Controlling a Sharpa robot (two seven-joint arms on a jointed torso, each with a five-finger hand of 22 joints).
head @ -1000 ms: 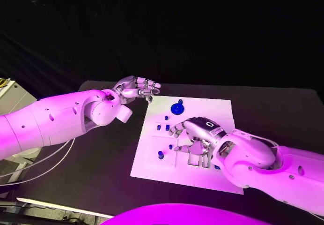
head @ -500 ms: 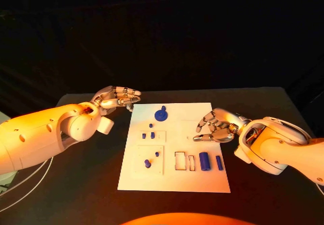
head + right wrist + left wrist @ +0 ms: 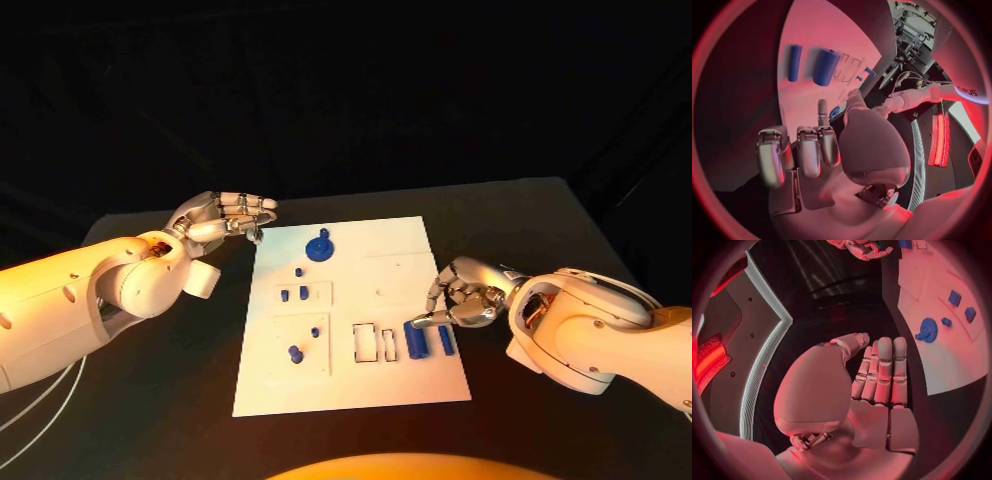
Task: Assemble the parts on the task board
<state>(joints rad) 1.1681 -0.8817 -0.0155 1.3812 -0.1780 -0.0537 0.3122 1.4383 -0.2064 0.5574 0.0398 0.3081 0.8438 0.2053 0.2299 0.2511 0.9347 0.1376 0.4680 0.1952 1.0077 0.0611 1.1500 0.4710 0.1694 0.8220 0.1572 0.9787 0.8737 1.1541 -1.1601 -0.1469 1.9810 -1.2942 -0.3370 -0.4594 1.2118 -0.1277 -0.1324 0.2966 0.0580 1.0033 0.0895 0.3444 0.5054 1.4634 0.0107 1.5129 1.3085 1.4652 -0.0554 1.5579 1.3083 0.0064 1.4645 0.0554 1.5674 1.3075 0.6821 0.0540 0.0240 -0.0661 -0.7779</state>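
Head view: task board (image 3: 378,290) lies mid-table. Left hand (image 3: 224,218), fingers curled on nothing, hovers off its 10 o'clock corner. Right hand (image 3: 464,297), curled and empty, sits at board's 3 o'clock edge, one finger over two blue cylinders (image 3: 428,341).

L wrist view: blue gear (image 3: 927,330) on board, fingers (image 3: 882,370) together, nothing held.

R wrist view: cylinders lie side by side beyond fingertips (image 3: 822,105).

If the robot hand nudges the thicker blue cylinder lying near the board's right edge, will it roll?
Probably. The thick blue cylinder lies on its side on the flat white task board, so a sideways push would likely roll it toward the thinner blue cylinder beside it. It looks rigid and smooth, perhaps slippery. The right robot hand hovers close.
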